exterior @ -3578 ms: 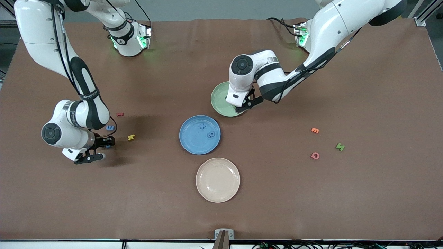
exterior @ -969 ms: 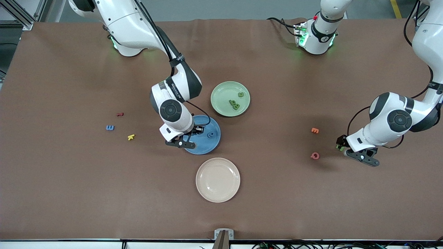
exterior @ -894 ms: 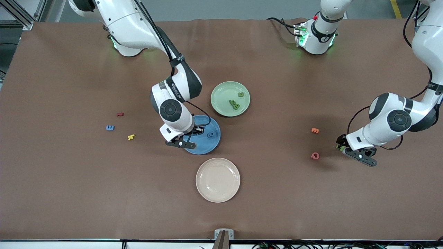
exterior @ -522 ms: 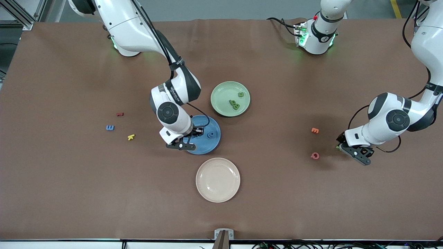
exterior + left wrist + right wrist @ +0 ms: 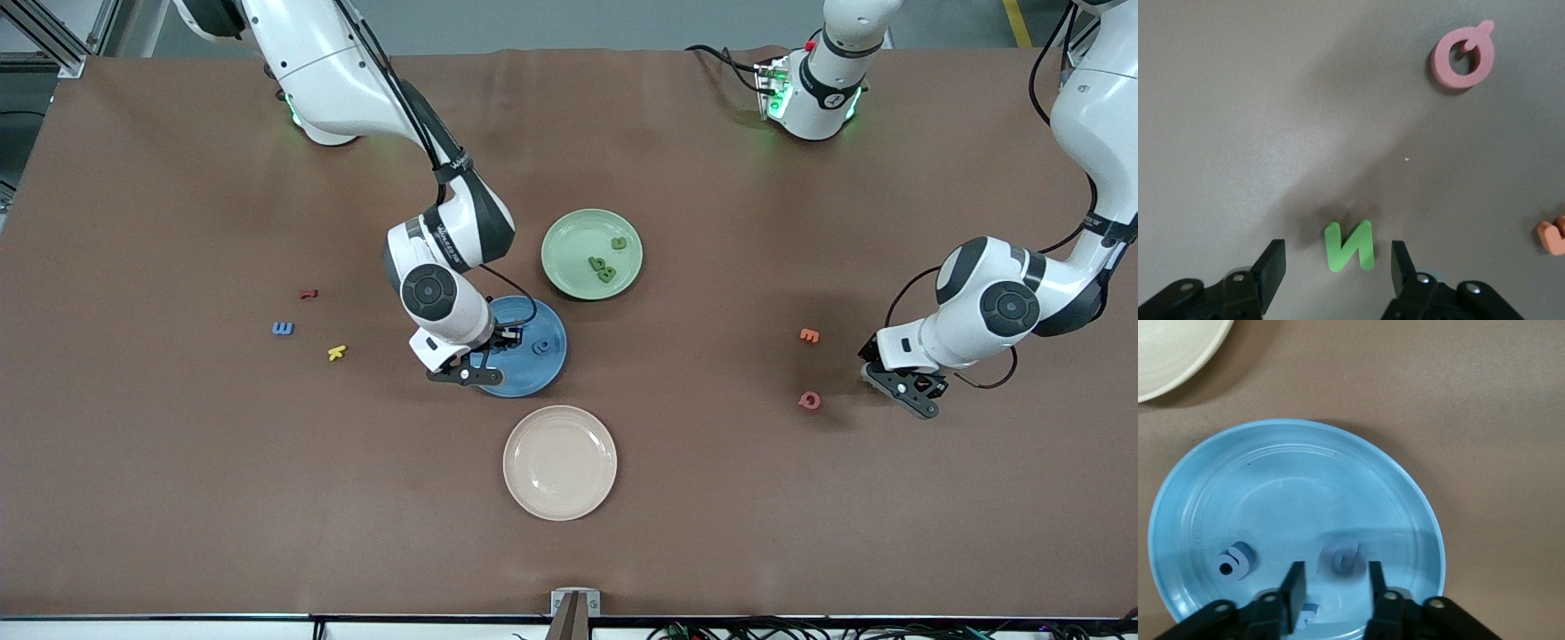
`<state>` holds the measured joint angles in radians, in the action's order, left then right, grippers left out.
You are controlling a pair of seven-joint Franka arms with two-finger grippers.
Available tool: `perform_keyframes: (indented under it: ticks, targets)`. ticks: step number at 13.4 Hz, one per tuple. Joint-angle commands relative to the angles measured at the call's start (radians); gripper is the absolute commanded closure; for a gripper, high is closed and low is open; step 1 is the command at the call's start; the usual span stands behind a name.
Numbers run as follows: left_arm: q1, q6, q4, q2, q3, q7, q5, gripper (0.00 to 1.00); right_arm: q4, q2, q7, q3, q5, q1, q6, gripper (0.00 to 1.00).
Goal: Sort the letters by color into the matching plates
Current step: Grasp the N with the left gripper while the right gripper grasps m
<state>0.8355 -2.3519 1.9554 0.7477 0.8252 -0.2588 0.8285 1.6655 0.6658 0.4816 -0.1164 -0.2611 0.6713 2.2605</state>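
Observation:
My right gripper is open low over the blue plate. In the right wrist view a blurred blue letter lies in the blue plate between the open fingers, with two more blue letters beside it. One blue letter lies on the table toward the right arm's end. My left gripper is open and low, with a green N flat on the table between its fingers. The green plate holds three green letters.
A cream plate sits nearer the front camera than the blue plate. Dark red and yellow letters lie near the loose blue letter. Orange and pink letters lie beside my left gripper.
My right arm came from the table's end to the blue plate, and one loose blue letter there is gone. My left arm left the green plate and has come down around the green N.

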Motion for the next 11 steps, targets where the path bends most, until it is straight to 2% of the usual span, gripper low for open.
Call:
perform_keyframes:
  ticks: [1, 4, 6, 8, 9, 10, 11]
  targets:
    - [0.008, -0.032, 0.008, 0.002, -0.001, -0.007, 0.02, 0.31, 0.019, -0.026, -0.006, 0.006, -0.024, -0.004, -0.025, 0.0]
    - [0.007, -0.062, 0.008, 0.025, -0.012, -0.002, 0.02, 0.34, 0.031, -0.116, -0.015, -0.002, -0.021, -0.027, -0.163, 0.0]
    - [0.002, -0.066, 0.008, 0.025, -0.024, 0.0, 0.02, 0.35, 0.048, -0.188, -0.027, -0.012, -0.009, -0.08, -0.26, 0.0]
    - [0.002, -0.064, 0.014, 0.025, -0.026, 0.0, 0.02, 0.38, 0.13, -0.276, -0.133, -0.019, 0.009, -0.156, -0.276, 0.0]
    - [0.002, -0.066, 0.017, 0.025, -0.026, 0.0, 0.02, 0.44, 0.173, -0.311, -0.193, -0.019, 0.016, -0.197, -0.269, 0.0]
    - [0.002, -0.064, 0.02, 0.024, -0.026, 0.0, 0.02, 0.56, 0.204, -0.337, -0.246, -0.019, 0.022, -0.246, -0.269, 0.0]
    - [0.002, -0.064, 0.022, 0.022, -0.026, 0.0, 0.02, 0.75, 0.227, -0.351, -0.285, -0.019, 0.04, -0.287, -0.269, 0.0]
